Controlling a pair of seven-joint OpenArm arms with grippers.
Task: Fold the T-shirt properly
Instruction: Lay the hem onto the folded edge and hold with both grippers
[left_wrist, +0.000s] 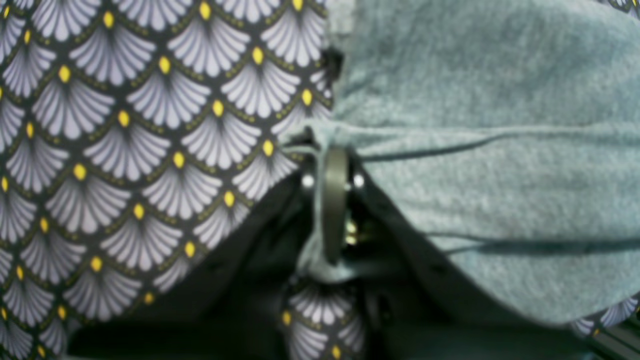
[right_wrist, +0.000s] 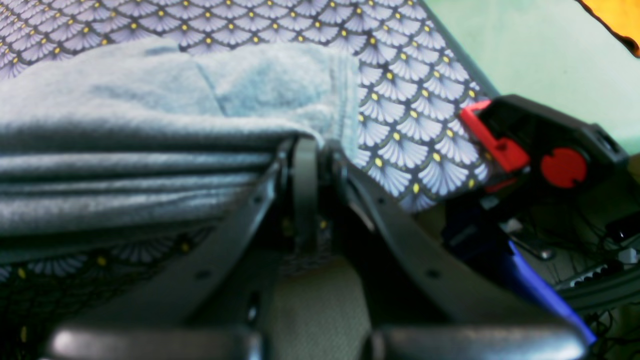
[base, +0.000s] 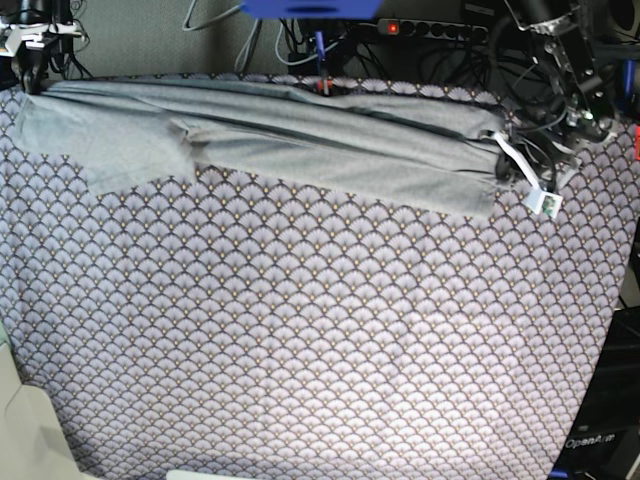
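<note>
The light grey T-shirt (base: 300, 140) lies stretched in a long, bunched band along the far edge of the table. It has a sleeve spread at the left end. My left gripper (base: 503, 166) is at the shirt's right end. In the left wrist view the gripper (left_wrist: 332, 150) is shut on a fold of the grey fabric (left_wrist: 490, 125). My right gripper (base: 32, 82) is at the shirt's far left corner. In the right wrist view it (right_wrist: 305, 142) is shut on the edge of the layered shirt (right_wrist: 150, 125).
The purple-grey scallop-patterned cloth (base: 300, 330) covers the whole table. A black and red clamp (right_wrist: 530, 145) grips the table's edge beside my right gripper. Cables and a power strip (base: 440, 28) lie behind the far edge. A blue object (base: 310, 6) hangs at the top.
</note>
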